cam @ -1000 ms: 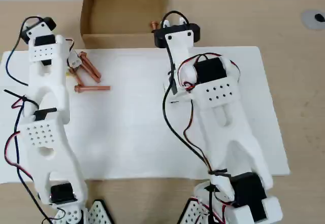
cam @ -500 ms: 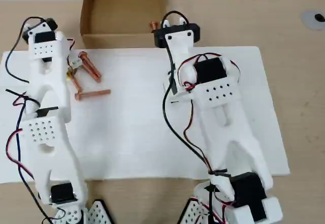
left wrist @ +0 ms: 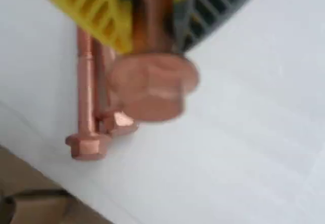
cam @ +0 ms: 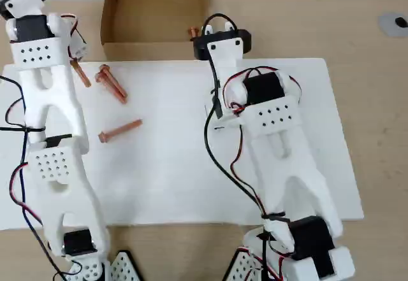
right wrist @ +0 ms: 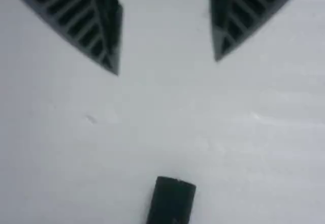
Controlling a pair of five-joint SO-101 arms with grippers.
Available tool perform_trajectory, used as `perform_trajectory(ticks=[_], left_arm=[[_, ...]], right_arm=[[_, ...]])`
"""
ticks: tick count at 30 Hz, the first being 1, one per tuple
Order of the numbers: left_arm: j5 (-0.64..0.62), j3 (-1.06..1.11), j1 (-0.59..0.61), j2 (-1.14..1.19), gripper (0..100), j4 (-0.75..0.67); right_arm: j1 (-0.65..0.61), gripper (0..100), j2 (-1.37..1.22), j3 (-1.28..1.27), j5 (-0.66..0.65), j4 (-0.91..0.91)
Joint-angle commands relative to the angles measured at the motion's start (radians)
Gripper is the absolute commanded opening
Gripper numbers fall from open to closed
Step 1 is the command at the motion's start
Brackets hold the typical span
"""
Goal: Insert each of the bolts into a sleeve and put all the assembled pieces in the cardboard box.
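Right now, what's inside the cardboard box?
I see brown floor inside the cardboard box, with a copper piece lying in the near right corner. Its far end runs off the picture's top edge, so that part is hidden.

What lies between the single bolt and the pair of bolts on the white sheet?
Nothing: in the high view, bare white sheet separates the single bolt from the pair of bolts.

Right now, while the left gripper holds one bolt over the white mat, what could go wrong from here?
1. The left gripper grips the held bolt by its shank only, with the head hanging free; it might slip or tilt.
2. Two loose bolts lie close beside it on the mat; lowering there could knock them away.
3. A copper piece lies inside the cardboard box; it may be overlooked or pushed.
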State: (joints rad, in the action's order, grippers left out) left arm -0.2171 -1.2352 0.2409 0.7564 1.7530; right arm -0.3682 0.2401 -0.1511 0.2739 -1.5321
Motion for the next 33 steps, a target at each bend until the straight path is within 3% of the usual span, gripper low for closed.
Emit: perform_trajectory(ticks=[1, 6, 19, 29, 33], left_arm=[[0.097, 0.023, -0.032, -0.151, 1, 0.003], [0.216, 0.269, -0.074, -0.292, 1, 0.003], [0.181, 0.833, -0.074, -0.992, 1, -0.028], [0.218, 1.54, -0.075, -1.422, 1, -0.422], [0.218, 1.737, -0.075, -1.603, 1, -0.546]], right_arm=[[0.012, 16.0, 0.039, -0.002, 0.074, 0.005], [0.005, 16.0, 0.035, -0.01, 0.153, 0.012], [0.005, 16.0, 0.035, -0.208, 0.19, 0.173], [-0.091, 16.0, 0.031, -0.232, 0.199, 0.29], [-0.101, 16.0, -0.001, -0.289, 0.262, 0.364]])
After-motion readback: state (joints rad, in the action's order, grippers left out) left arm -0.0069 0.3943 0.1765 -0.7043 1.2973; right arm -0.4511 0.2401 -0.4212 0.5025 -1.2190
